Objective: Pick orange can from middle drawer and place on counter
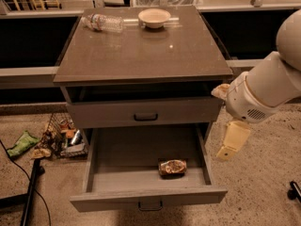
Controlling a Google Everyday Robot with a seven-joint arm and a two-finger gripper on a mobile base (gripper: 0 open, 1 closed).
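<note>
The white arm (273, 79) juts in from three o'clock, sloping down toward eight o'clock to a thick, rounded wrist (244, 102). Below that wrist the cream gripper (233, 144) hangs at four o'clock, pointing down and a little toward seven o'clock.

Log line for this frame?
gripper: right of open drawer | orange can: lying in drawer, ungrasped | counter: bottle, bowl

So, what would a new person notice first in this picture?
The open drawer at the bottom, with the orange can lying on its side near the front. At the right, the white arm, its gripper hanging outside the drawer, above the floor. At the far edge of the counter, a bowl and a plastic bottle.
</note>
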